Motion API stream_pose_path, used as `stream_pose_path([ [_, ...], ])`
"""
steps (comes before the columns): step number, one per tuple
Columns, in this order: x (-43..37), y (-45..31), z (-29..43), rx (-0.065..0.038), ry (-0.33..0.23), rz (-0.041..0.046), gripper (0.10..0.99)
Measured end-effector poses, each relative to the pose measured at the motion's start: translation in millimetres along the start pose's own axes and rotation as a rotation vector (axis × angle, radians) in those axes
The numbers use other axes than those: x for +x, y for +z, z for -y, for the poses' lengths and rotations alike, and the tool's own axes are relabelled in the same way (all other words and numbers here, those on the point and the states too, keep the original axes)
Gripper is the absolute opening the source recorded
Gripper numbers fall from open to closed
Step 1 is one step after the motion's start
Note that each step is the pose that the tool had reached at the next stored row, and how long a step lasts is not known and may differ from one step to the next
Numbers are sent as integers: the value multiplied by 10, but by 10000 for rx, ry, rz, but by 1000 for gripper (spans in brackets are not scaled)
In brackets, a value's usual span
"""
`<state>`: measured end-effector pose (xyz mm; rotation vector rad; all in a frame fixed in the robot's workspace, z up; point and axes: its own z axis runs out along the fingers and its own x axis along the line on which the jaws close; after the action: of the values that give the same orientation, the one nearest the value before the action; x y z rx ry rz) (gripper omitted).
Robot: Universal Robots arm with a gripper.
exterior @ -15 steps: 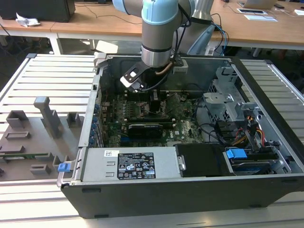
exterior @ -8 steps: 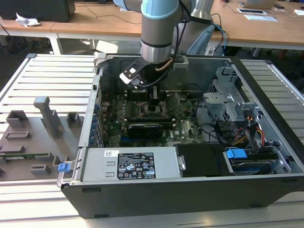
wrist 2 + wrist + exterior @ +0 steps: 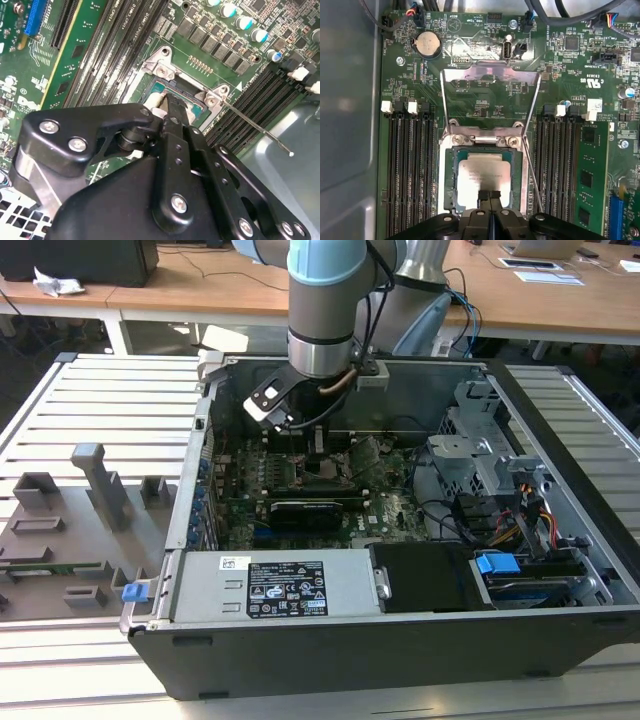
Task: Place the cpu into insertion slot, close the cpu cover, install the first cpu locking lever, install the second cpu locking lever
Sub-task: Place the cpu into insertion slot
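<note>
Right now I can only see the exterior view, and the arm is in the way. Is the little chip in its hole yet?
Observer: Yes. In the first wrist view the cpu lies flat in the insertion slot, silver face up.
Operator: Is the lid shut over it?
Observer: No. The cpu cover is swung open, away from the slot.
Operator: What is the gripper doing?
Observer: The gripper has its fingers together over one edge of the cpu. I can't tell if they touch it.
</note>
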<state>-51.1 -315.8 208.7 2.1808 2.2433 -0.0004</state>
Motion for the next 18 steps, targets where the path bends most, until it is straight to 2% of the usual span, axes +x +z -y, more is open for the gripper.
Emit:
stream_pose_path([
  [3,1,33,-4,4,-13,-38,110],
  [6,-1,45,-32,22,-15,-34,110],
  [7,-2,52,-84,34,-20,-43,110],
  [8,-5,54,-177,57,-29,-42,110],
  [10,-7,54,-245,64,-29,-42,110],
  [12,-7,51,-276,61,-32,-45,110],
  [18,-8,-104,-282,63,-30,-45,110],
])
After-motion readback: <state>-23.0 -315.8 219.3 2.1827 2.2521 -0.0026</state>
